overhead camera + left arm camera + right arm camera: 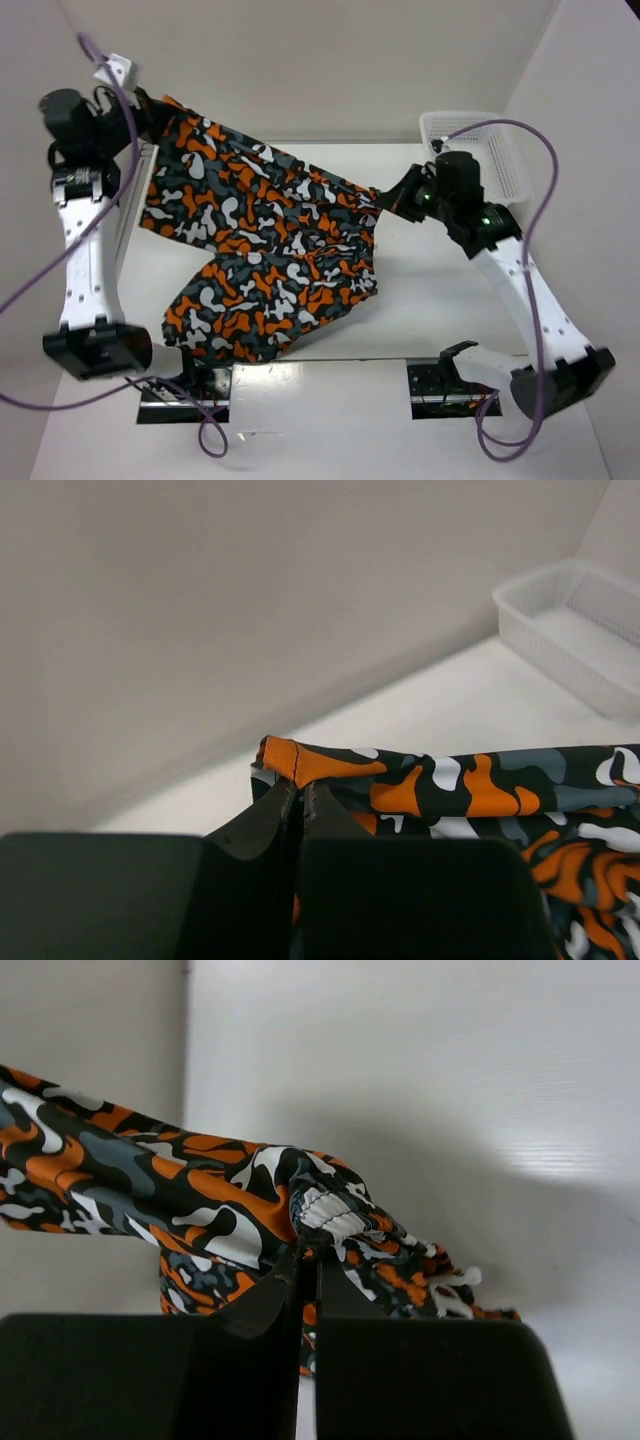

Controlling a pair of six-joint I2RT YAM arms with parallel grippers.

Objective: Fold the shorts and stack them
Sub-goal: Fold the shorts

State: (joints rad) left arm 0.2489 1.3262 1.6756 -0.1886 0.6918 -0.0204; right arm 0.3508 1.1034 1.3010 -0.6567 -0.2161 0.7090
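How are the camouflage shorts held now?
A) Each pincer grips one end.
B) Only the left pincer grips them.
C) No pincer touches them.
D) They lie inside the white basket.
A: the left pincer and the right pincer are each shut on an edge of the shorts, which span between them.
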